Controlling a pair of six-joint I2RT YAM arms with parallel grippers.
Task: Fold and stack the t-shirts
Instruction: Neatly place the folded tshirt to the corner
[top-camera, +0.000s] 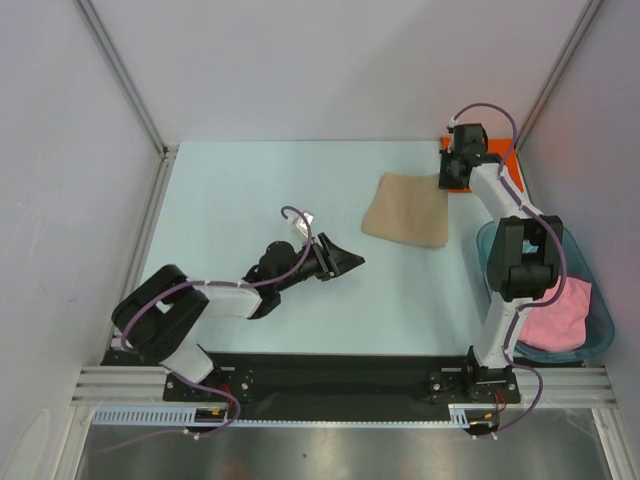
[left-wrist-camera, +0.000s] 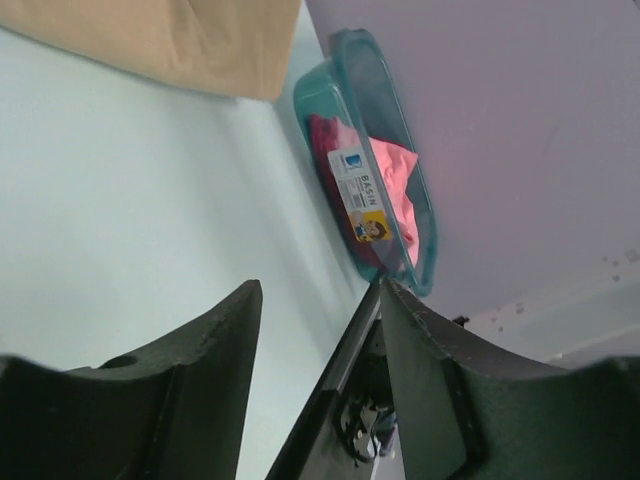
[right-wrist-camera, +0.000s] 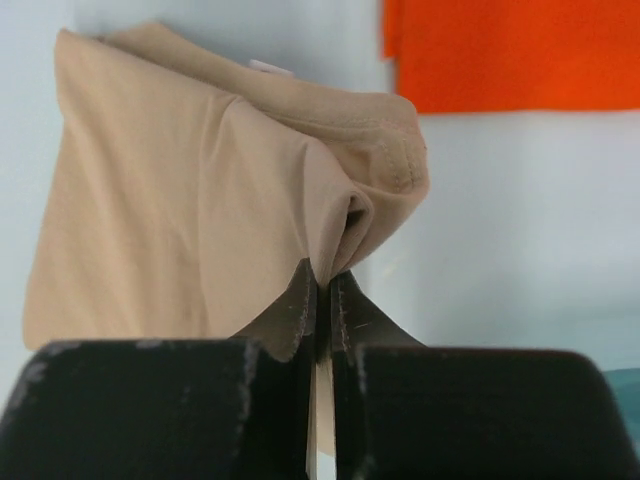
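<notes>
Top view: the right claw (top-camera: 448, 178) sits at the tan tee's (top-camera: 405, 210) far corner, just beside the orange tee (top-camera: 505, 165). The left claw (top-camera: 348, 262) hangs well apart over the counter (top-camera: 250, 190).

Left wrist: its jaws stand wide, holding nothing. The pink tee (left-wrist-camera: 385, 160) lies in the tub (left-wrist-camera: 425, 240).

Right wrist: jaws pinched shut on the tan tee's edge. The bite looks thin, so I would draw it low and slowly.

White-and-black arms (top-camera: 225, 293), purple cables (top-camera: 487, 106), black wedge-shaped tool fingers (left-wrist-camera: 215, 370)
</notes>
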